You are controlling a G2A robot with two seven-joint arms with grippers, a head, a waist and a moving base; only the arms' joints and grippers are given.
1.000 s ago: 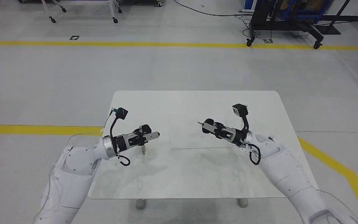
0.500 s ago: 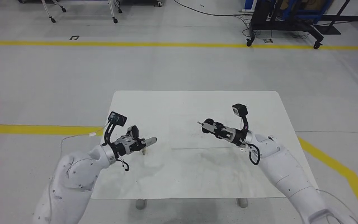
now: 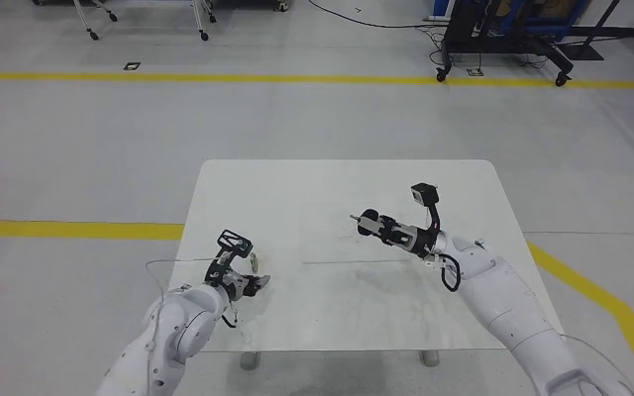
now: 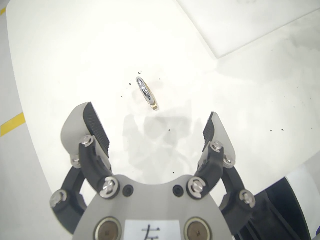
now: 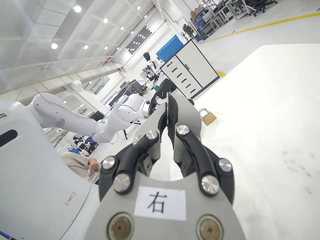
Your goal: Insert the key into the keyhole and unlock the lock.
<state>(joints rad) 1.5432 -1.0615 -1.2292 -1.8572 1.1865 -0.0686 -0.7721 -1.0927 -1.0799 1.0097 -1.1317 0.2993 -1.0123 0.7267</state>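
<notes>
A small brass padlock [image 3: 255, 262] with a silver shackle lies on the white table [image 3: 396, 188] near its left front part. The left wrist view shows the padlock [image 4: 145, 93] edge-on, just beyond my left gripper [image 4: 150, 111]. That left gripper [image 3: 260, 283] is open with nothing between its fingers, on the near side of the lock. My right gripper [image 3: 362, 222] hovers over the table's middle, shut on the key [image 3: 353, 218], whose thin tip sticks out toward the left. In the right wrist view the shut right gripper [image 5: 168, 98] points toward the padlock [image 5: 208, 117].
A raised white panel [image 4: 237, 13] covers only part of the table, its edge running across the middle. Yellow floor lines [image 3: 89, 230] pass beside the table. Carts and racks [image 3: 505, 40] stand far behind.
My left arm has pulled back toward the table's near edge, and its gripper now sits on the near side of the padlock. The right arm and key have stayed put.
</notes>
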